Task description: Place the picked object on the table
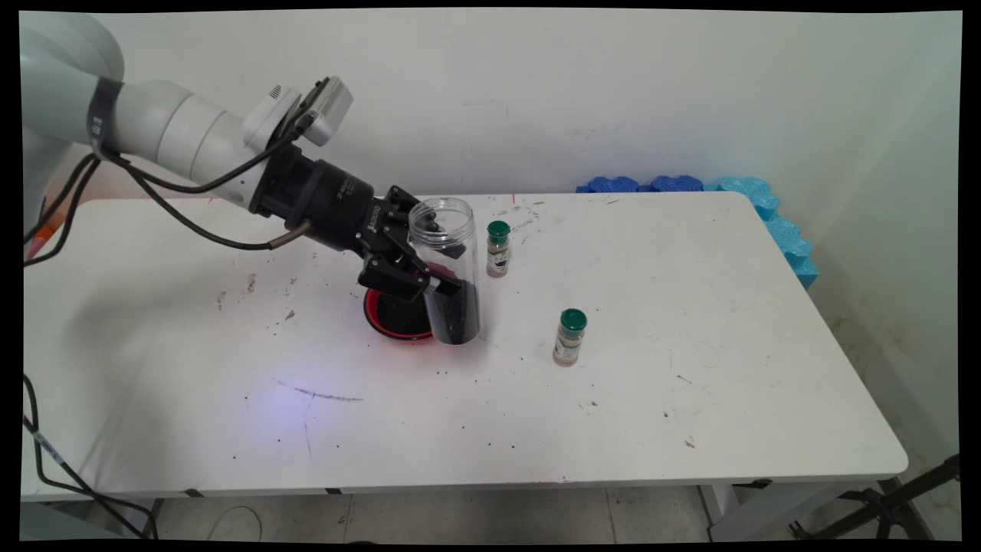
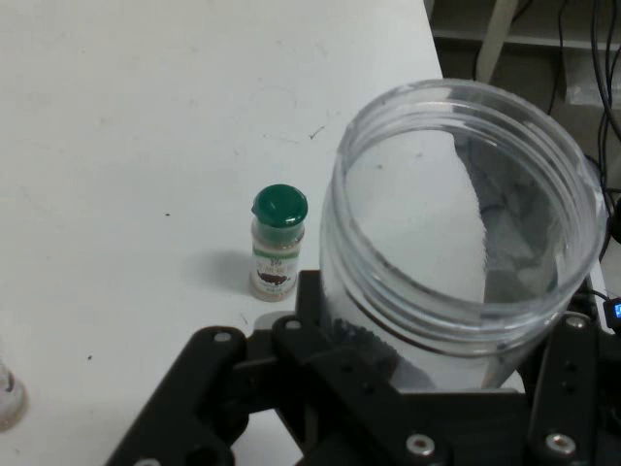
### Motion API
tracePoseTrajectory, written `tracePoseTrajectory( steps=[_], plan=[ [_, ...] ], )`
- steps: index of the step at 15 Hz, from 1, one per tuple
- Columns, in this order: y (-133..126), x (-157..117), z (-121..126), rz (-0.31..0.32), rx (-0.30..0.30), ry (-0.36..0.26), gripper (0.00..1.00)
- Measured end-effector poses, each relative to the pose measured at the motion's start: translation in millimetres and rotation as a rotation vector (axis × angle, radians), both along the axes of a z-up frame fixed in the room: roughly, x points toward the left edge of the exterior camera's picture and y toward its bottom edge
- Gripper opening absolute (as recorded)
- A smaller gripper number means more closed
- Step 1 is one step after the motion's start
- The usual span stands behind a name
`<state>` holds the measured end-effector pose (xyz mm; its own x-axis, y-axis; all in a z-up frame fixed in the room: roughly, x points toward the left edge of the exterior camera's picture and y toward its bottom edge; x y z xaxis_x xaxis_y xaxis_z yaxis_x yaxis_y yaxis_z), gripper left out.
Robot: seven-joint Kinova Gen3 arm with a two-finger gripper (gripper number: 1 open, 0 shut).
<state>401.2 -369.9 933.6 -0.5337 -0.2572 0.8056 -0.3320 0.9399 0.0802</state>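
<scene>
The black two-finger hand (image 1: pixel 429 280) is clamped across the middle of a tall clear plastic jar (image 1: pixel 447 268), open-mouthed and lidless, with dark granular contents filling its lower part. The jar's long axis stands close to upright, leaning slightly; whether its base rests on the white table (image 1: pixel 690 383) or rides above it cannot be told. In the hand view the jar's open mouth (image 2: pixel 466 243) fills the frame directly above the black linkage, confirming that the jar sits between the fingers.

Just behind and left of the jar's base, partly hidden by the hand, lies a shallow red bowl (image 1: pixel 391 318) holding dark material; whether it is touching the jar or clear of it cannot be told.

Just beside the jar on its right stands a small green-capped spice bottle (image 1: pixel 497 249), upright, apart from the jar. A second small green-capped spice bottle (image 1: pixel 569 337) stands upright farther right and nearer the camera, well apart from the hand.

Open room: the table's right third and near side are bare but for dark specks. Blue foam pieces (image 1: pixel 766 207) border the far right corner.
</scene>
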Motion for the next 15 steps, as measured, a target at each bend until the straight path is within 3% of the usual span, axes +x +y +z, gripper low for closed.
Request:
tracePoseTrajectory(
  steps=[15],
  plan=[
    [23.8,-10.1,-58.9,0.108,0.05,0.033,0.0]
  ],
)
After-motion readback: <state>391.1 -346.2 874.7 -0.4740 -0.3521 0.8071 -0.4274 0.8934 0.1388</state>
